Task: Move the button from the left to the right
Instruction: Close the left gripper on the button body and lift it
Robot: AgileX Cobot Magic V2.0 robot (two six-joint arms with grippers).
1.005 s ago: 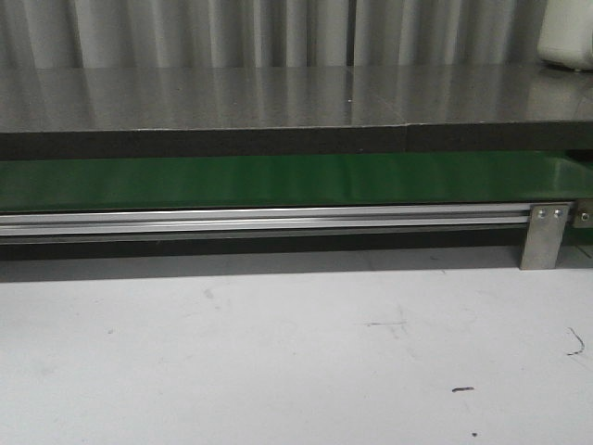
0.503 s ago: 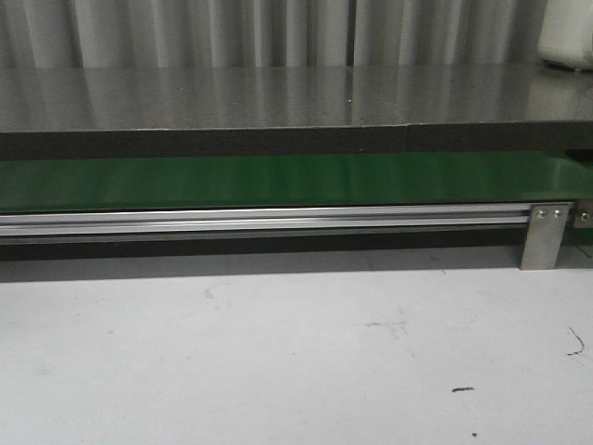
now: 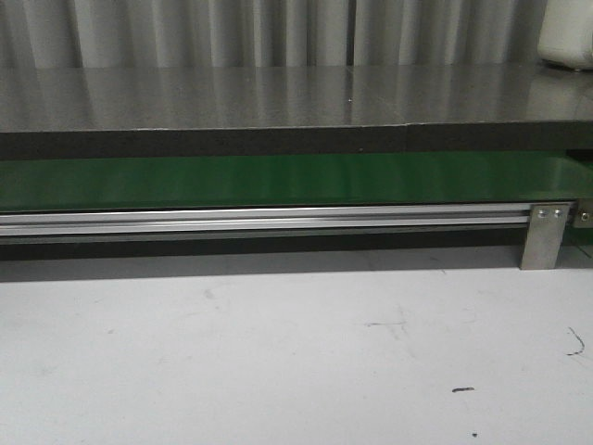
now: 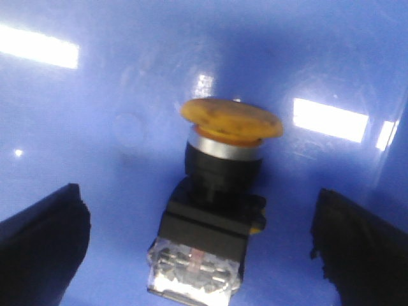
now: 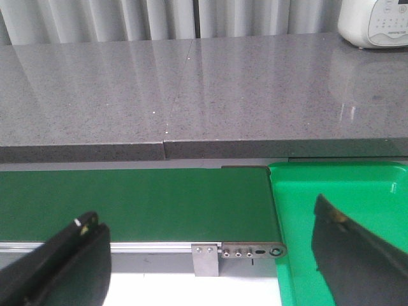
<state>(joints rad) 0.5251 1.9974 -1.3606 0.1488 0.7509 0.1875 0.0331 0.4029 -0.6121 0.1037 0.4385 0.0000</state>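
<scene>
In the left wrist view the button (image 4: 217,191), an orange-yellow cap on a black body with a clear contact block, lies on a glossy blue surface (image 4: 95,121). My left gripper (image 4: 201,248) is open, one dark finger on each side of the button, apart from it. My right gripper (image 5: 210,255) is open and empty, above the green belt's (image 5: 140,197) end and the bright green tray (image 5: 344,191). The front view shows the green belt (image 3: 278,181) but neither gripper nor the button.
A grey stone counter (image 3: 278,97) runs behind the belt, with a white appliance (image 5: 376,22) at its far right. An aluminium rail (image 3: 259,221) with a metal bracket (image 3: 545,236) fronts the belt. A white tabletop (image 3: 278,352) lies in front.
</scene>
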